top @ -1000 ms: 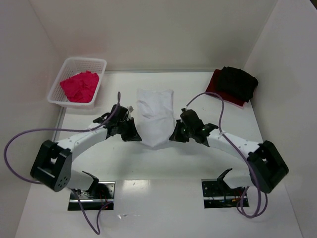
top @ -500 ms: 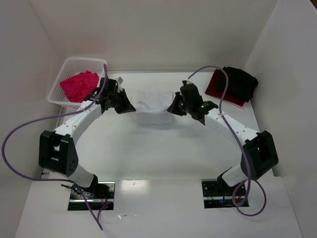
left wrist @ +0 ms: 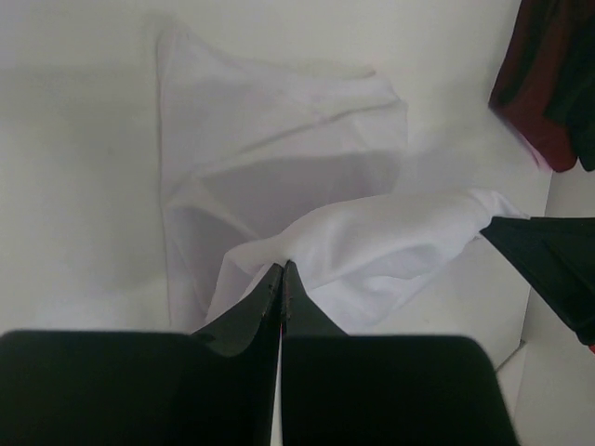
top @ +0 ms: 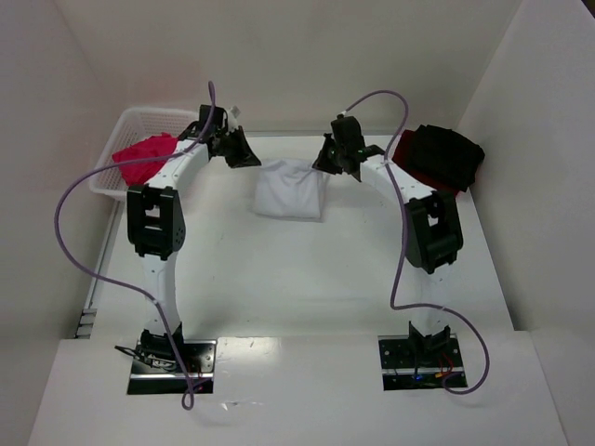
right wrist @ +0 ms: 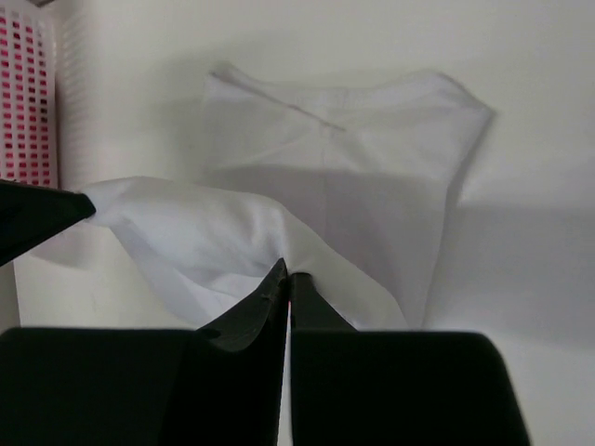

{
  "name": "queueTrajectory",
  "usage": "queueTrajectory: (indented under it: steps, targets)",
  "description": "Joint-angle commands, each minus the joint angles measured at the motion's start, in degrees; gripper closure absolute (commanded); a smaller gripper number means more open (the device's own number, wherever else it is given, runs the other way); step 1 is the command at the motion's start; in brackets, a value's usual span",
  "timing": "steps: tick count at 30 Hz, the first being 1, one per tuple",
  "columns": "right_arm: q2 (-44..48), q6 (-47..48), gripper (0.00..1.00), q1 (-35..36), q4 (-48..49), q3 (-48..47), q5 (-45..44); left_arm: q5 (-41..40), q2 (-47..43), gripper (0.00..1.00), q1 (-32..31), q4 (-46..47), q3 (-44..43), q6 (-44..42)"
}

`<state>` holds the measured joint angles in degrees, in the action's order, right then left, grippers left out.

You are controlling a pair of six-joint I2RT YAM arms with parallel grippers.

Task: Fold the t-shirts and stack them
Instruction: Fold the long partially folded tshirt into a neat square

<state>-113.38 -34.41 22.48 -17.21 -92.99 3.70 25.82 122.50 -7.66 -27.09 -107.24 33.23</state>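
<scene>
The left end effector point(left wrist: 282, 271) and right end effector point(right wrist: 284, 271) each pinch the white t-shirt point(top: 291, 190), mid-fold on the counter point(top: 279, 269) right of the basket point(top: 139, 111), where the pink t-shirt point(top: 142, 154) waits unfolded, the black t-shirt point(top: 448, 153) apparently folded atop the dark red t-shirt point(top: 403, 154) farther right.

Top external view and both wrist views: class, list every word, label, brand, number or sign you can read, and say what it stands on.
None: no readable text in any view.
White cloth t-shirt: plain, no print or legible tag.
White plastic lattice basket: no label.
Bright pink-magenta cloth t-shirt: plain as far as it shows.
</scene>
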Motion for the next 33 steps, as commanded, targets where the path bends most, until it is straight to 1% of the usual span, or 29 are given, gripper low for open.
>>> queueTrajectory:
  steps: [1, 2, 3, 4, 5, 6, 7, 8, 10, 11, 13, 15, 19, 20, 21, 22, 23, 24, 25, 26, 29, 33]
  targets:
    - [-4.38, 1.81, 0.98, -1.64, -0.63, -7.9, -0.98, 2.74, 5.37, 1.0, 0.81, -1.12, -10.42, -1.77]
    - [-6.74, 1.81, 0.98, -2.43, -0.63, -10.17, -1.85, 2.22, 9.12, 0.99, 0.81, -1.64, -13.05, -1.77]
    - [-7.81, 1.81, 0.98, -2.44, -1.5, -11.24, -2.82, 2.21, 11.16, 0.94, 0.81, -2.34, -15.87, -1.77]
    - [-8.86, 1.81, 0.95, -2.96, -2.29, -12.12, -3.35, 3.0, 13.27, 0.75, 0.81, -4.09, -22.25, -1.77]
    - [-9.74, 1.81, 0.9, -3.49, -2.3, -12.91, -3.35, 3.0, 17.73, 0.69, 0.81, -5.33, -25.79, -1.77]
    - [-11.49, 1.81, 0.81, -3.5, -3.08, -14.31, -3.96, 3.53, 19.69, 0.63, 0.81, -6.47, -29.13, -1.77]
    - [-12.03, 1.81, 0.59, -3.5, -3.09, -14.32, -3.97, 3.53, 21.45, 0.53, 0.81, -7.7, -32.3, -1.77]
    - [-12.04, 1.81, 0.49, -4.02, -3.7, -14.85, -4.75, 2.92, 24.34, 0.29, 0.81, -9.8, -37.81, -1.77]
    - [-12.74, 1.81, 0.25, -4.54, -3.71, -14.85, -4.76, 2.39, 26.38, 0.17, 0.81, -12.27, -42.33, -1.77]
    - [-12.74, 1.28, 0.24, -4.55, -3.71, -14.85, -5.63, 1.69, 27.0, 0.14, 0.81, -12.81, -44.0, -1.77]
    - [-12.04, 1.28, 0.2, -4.55, -3.71, -14.15, -5.64, 1.08, 27.0, 0.1, 0.81, -13.42, -45.07, -2.29]
    - [-11.34, 1.8, 0.2, -4.55, -3.71, -12.49, -5.12, 0.54, 26.48, 0.1, 0.81, -14.04, -44.55, -2.82]
    - [-9.84, 2.33, 0.2, -4.55, -0.81, -6.69, -0.46, -0.86, 21.57, 0.1, 0.81, -14.57, -37.62, -4.75]
    - [-9.06, 2.33, 0.2, -4.55, 0.06, -5.29, 1.98, -1.65, 18.25, 0.1, 0.81, -14.05, -35.17, -4.76]
    - [-9.05, 2.33, 0.2, -4.55, 0.6, -3.1, 2.97, -1.65, 16.13, 0.1, 0.81, -13.0, -28.18, -5.45]
    - [-8.44, 2.33, 0.2, -4.55, 1.3, -2.03, 3.84, -2.26, 13.67, 0.1, 0.81, -9.59, -23.76, -5.46]
    - [-8.43, 2.33, 0.2, -4.55, 1.3, -0.98, 5.25, -2.27, 7.9, 0.1, 0.81, -7.12, -18.67, -5.46]
    - [-8.43, 1.64, 0.2, -4.55, 2.0, 0.86, 5.26, -2.27, 4.89, 0.1, 0.81, -4.84, -13.4, -5.46]
    - [-7.91, 1.63, 0.2, -4.55, 2.7, 1.84, 6.39, -2.27, 2.16, 0.09, 0.81, -0.9, -3.95, -4.07]
    - [-7.91, 1.63, 0.2, -4.55, 2.71, 2.72, 7.01, -2.27, -2.74, 0.09, 0.81, 0.71, 0.15, -4.05]
    - [-6.59, 1.02, 0.2, -4.55, 4.91, 5.88, 8.33, -1.75, -8.92, 0.09, 1.33, 2.22, 9.73, -4.05]
    - [-6.59, 2.07, 0.21, -4.55, 5.43, 6.59, 7.81, -1.13, -13.68, 0.08, 1.33, 2.92, 16.51, -4.58]
